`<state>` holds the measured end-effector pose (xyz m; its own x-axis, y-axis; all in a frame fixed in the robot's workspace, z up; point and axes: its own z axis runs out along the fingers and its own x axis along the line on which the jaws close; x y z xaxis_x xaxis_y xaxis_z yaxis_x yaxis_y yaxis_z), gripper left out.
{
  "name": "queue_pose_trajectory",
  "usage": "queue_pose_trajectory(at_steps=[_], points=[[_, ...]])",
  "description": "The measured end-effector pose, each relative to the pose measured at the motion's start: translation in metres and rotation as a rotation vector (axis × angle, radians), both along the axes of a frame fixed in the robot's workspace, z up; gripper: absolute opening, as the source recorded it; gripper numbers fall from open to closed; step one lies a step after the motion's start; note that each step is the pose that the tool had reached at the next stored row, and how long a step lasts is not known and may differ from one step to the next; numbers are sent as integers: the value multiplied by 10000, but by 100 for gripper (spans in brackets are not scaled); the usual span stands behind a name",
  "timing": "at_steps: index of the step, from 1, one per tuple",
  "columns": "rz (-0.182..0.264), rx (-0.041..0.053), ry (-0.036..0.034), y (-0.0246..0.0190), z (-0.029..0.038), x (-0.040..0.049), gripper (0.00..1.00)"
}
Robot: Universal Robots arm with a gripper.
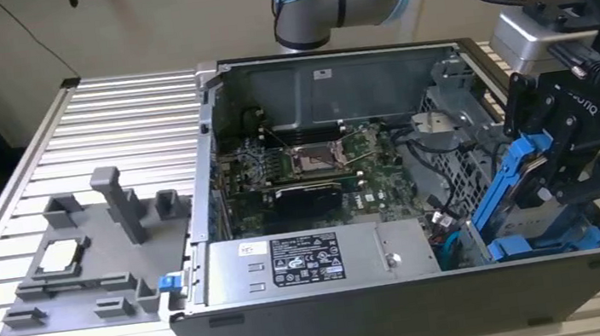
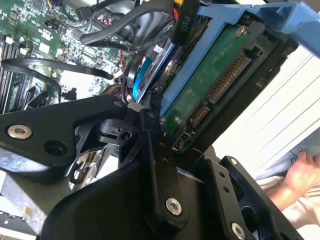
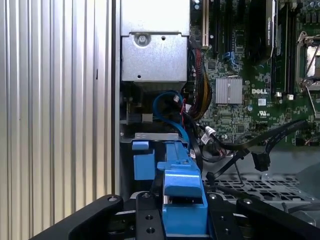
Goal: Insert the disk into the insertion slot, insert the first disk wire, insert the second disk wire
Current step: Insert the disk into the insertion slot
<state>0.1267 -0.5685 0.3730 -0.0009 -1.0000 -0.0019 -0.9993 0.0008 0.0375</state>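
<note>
Right now the gripper (image 1: 568,180) sits at the exterior view's right, over the near-right corner of the open PC case (image 1: 297,332). Its fingers are closed on the disk (image 1: 520,180), gripping the blue carrier frame from both sides. In the first wrist view the frame (image 3: 182,192) is pinched between the two black fingers (image 3: 147,216).

Disk is steeply tilted, not flat. Its lower end is down by the blue rails of the insertion slot (image 1: 550,242); can't tell if they touch. In the second wrist view the disk's green board and connector row (image 2: 210,85) face the cam.

Inside the case:
- PSU box (image 1: 305,262), w/ sticker, along the near wall, just beside the slot.
- Mobo (image 1: 312,166) is behind the PSU.
- Blue cable (image 3: 167,100) loops between PSU and slot.
- Perforated cage (image 3: 260,185) beside the carrier.

Case stands on a ribbed metal table (image 1: 98,107). Grey fixture (image 1: 72,273) is on the table at the exterior view's left, well apart from the gripper. A person's hand (image 2: 300,175) shows past the disk in the second wrist view.
</note>
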Motion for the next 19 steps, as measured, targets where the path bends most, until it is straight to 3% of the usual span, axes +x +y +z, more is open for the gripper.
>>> queue_pose_trajectory(at_steps=[10, 13, 14, 19], points=[[3, 10, -9, 1, -3, 2, 33], [2, 0, -6, 0, -1, 1, 40], [2, 2, -6, 0, -1, 1, 47], [1, 2, -8, 0, -1, 1, 47]])
